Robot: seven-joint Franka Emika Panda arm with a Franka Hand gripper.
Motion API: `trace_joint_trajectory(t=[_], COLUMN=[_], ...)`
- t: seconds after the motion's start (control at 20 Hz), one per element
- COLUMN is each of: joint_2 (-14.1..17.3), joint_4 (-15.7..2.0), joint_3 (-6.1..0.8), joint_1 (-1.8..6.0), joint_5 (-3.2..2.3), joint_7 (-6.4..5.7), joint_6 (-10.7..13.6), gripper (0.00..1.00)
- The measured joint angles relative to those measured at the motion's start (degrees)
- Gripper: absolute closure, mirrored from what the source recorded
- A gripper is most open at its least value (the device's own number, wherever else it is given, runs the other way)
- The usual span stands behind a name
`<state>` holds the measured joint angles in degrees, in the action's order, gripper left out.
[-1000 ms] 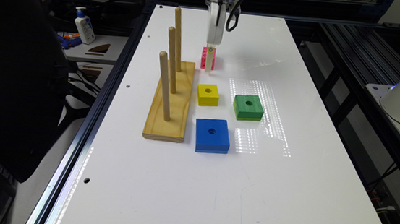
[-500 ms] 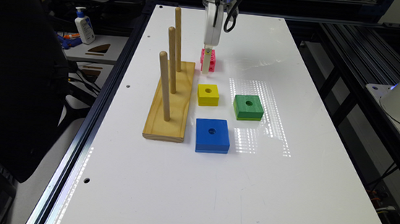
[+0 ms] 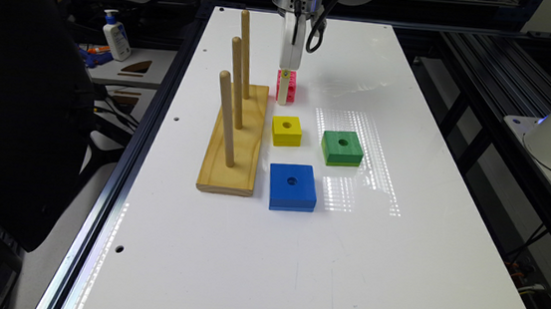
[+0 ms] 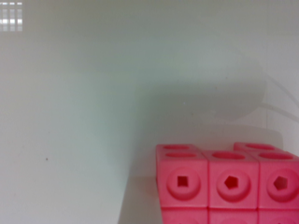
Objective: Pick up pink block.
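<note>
The pink block is a small bright pink cube of joined mini cubes, standing on the white table beside the far end of the wooden peg base. My gripper hangs straight down from the arm right at the block, its tip low against the block's near side. In the wrist view the pink block is very close, with round dimples on its faces. Whether the gripper holds the block is not visible.
A wooden base with three upright pegs lies just to the exterior view's left of the gripper. A yellow square block, a green one and a blue one lie nearer the camera. A black chair back stands beside the table.
The gripper has come down a little at the pink block. The block stays at about the same spot on the table.
</note>
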<state>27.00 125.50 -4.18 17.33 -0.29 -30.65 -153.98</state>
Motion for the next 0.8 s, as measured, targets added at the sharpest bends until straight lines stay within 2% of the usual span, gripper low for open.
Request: trace_joint_trajectory(t=[0.35,0.8], joint_2=[-0.7,-6.1], joint_4=[0.02,0.08], joint_3=[0.09,0.08], joint_1=[0.07,0.08], joint_5=[0.00,0.00], joint_7=[0.00,-0.01], joint_6=[0.6,6.0], gripper=[1.00,1.00])
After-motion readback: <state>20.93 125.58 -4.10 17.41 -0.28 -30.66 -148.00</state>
